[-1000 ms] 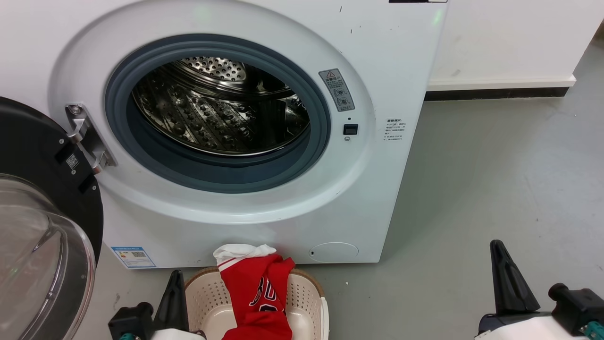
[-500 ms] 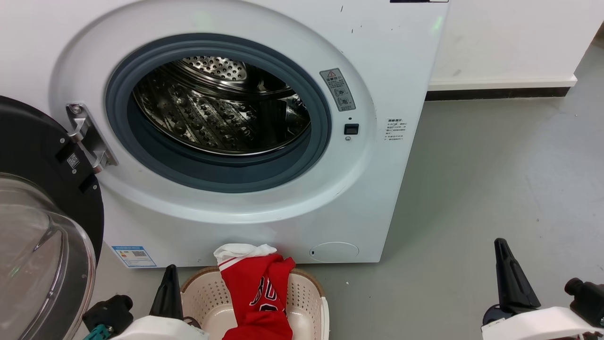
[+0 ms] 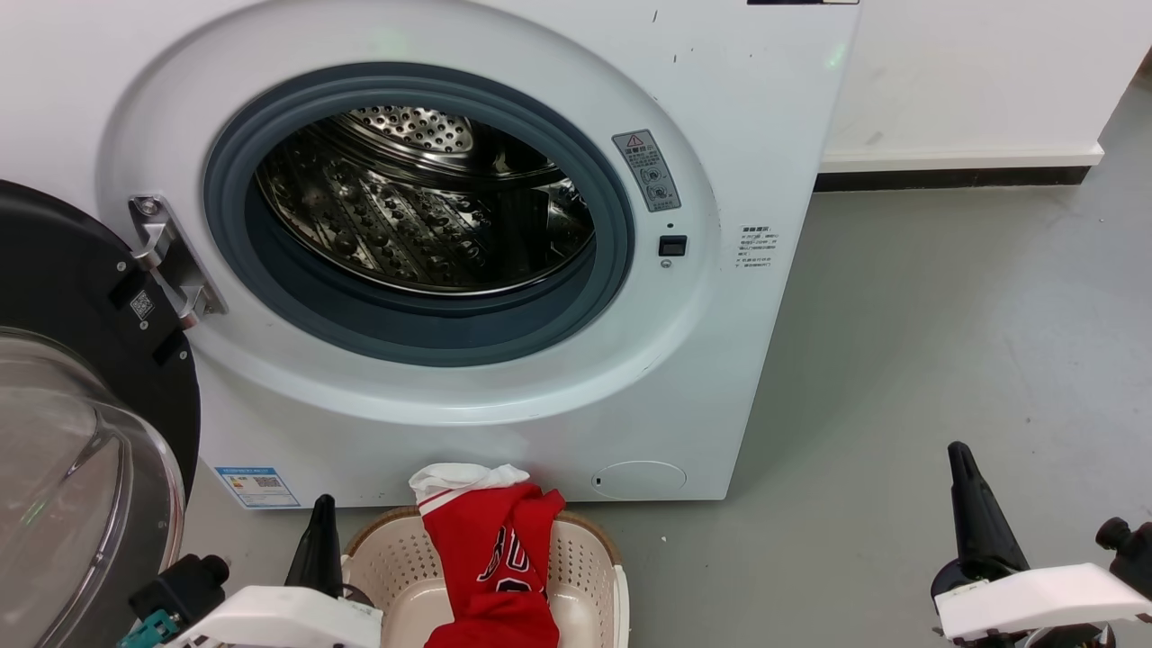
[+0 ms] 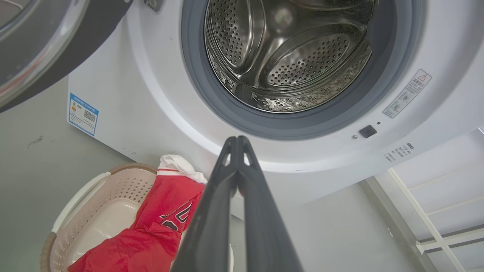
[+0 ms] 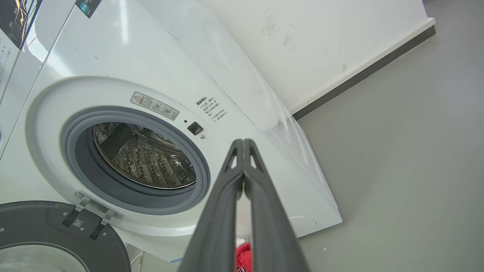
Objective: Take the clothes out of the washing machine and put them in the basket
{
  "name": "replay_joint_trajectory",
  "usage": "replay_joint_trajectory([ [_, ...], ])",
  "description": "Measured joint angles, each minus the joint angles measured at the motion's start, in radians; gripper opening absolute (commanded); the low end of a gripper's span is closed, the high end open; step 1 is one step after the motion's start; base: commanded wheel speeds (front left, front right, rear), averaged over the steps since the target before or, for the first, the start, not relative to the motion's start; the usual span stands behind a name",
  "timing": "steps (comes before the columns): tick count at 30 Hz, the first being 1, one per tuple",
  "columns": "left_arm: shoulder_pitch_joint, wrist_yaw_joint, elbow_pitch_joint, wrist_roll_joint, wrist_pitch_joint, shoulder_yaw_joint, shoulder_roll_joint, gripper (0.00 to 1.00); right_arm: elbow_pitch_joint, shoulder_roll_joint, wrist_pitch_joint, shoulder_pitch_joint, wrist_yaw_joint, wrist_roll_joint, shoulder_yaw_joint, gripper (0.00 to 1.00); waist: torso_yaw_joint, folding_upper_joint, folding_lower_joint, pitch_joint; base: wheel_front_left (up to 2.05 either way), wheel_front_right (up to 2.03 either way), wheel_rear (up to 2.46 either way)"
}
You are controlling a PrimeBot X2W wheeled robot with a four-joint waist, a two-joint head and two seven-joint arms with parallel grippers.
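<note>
Clothes (image 3: 490, 553) unmoved in basket (image 3: 396, 562), left gripper (image 3: 320, 504) and right gripper (image 3: 959, 452) edged outward

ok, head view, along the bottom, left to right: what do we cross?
Open door → left gripper, fingers shut → basket with the red jersey in it → bare floor → right gripper, fingers shut.

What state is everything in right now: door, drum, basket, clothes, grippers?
Door: open
Drum: no clothes visible
Basket: upright, holding clothes
Red jersey: in basket, draped over its machine-side rim
White cloth: on that rim, above jersey
Left gripper: shut, empty
Right gripper: shut, empty
</note>
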Motion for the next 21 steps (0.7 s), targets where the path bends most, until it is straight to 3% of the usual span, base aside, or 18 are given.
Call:
replay_joint_trajectory([
  [21, -0.038, -0.032, 0.015, -0.275, 0.069, 0.028, 0.000, 0.00, 0.042, -0.006, 0.061, -0.038, 0.000, 0.281, -0.011, 0.00, 0.004, 0.0001, -0.0001, 0.001, 0.00, 0.00, 0.00],
])
